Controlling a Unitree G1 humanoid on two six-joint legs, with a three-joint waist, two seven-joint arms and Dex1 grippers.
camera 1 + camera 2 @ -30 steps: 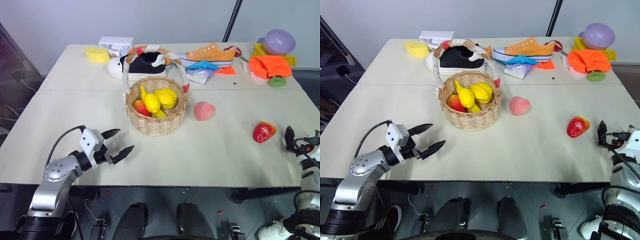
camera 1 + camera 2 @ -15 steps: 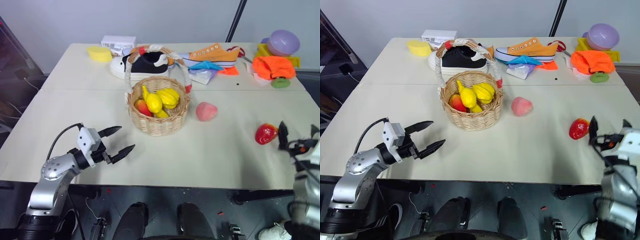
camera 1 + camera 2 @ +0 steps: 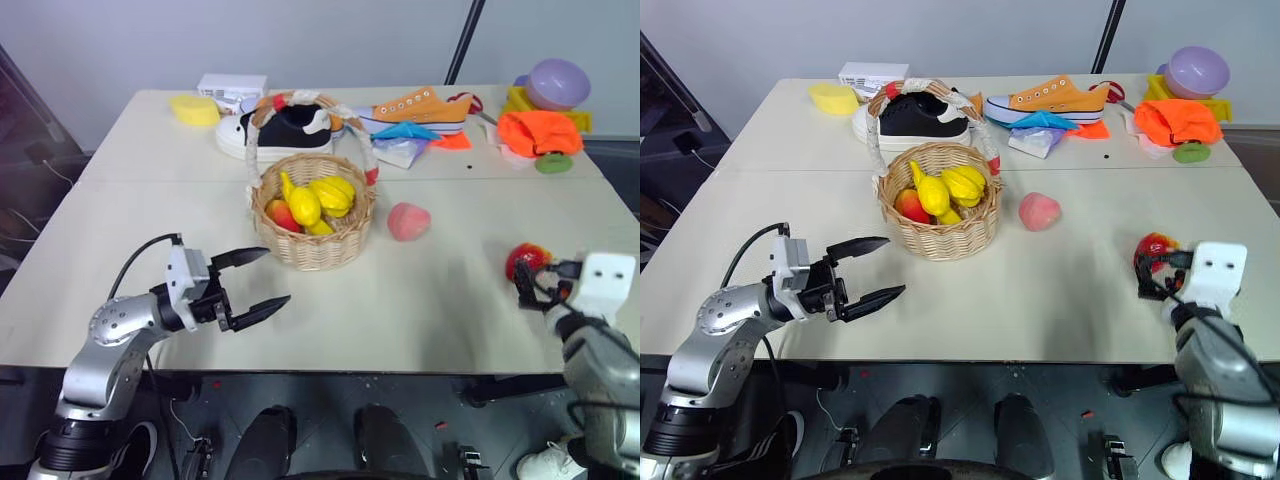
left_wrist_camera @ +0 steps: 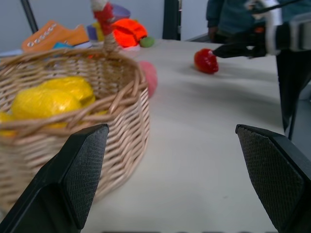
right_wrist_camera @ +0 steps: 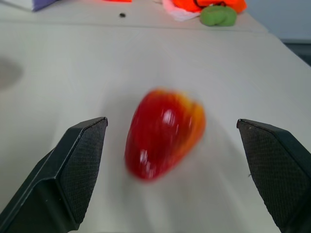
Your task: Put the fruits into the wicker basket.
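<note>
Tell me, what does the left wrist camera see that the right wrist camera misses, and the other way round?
The left wrist view has the wicker basket with yellow fruits inside, the pink peach behind its rim, an orange shoe and the right hand beside the red fruit. The right wrist view has a small dark spot on the table. Both show the red fruit, the orange cloth with a green thing next to it, and their own hand wide open.

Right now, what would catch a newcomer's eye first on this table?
Probably the wicker basket in the middle, already holding yellow fruits, with a pink peach lying just to its right. Nearer the right edge, the right gripper has its jaws wide open just short of a glossy red fruit still on the table.
</note>
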